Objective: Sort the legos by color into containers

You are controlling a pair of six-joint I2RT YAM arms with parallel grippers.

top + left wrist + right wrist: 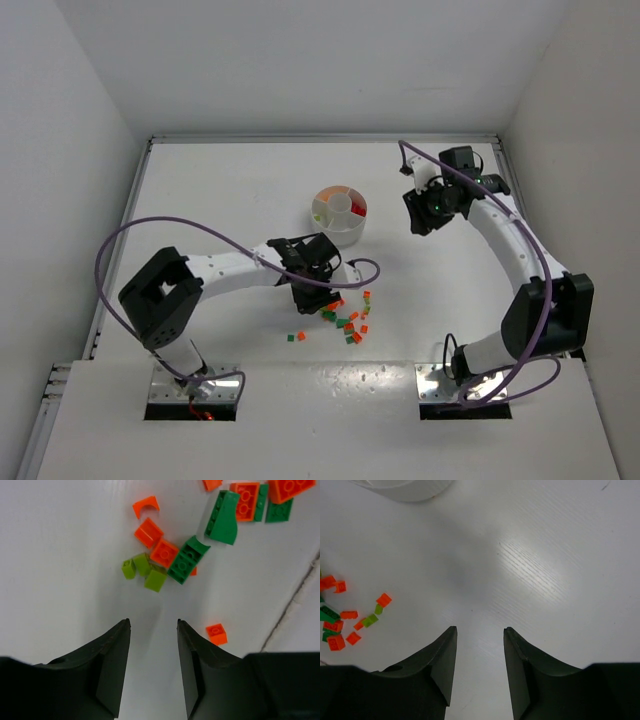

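left tool [153, 624] gapes near loose legos [170, 560]; dish [338, 233] wedges show red, orange, yellow

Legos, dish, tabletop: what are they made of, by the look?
Legos: moulded plastic with a slight gloss; studs and crisp edges show. Dish: smooth opaque white, probably plastic, but too small to be sure. Tabletop: likely white painted or laminated board, going by the faint grain lines and soft sheen.

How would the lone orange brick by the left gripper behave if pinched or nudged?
The orange brick looks rigid and boxy, so it probably won't roll or deform. It's tiny against the left gripper, likely very light, so a nudge may skid it across the smooth table.
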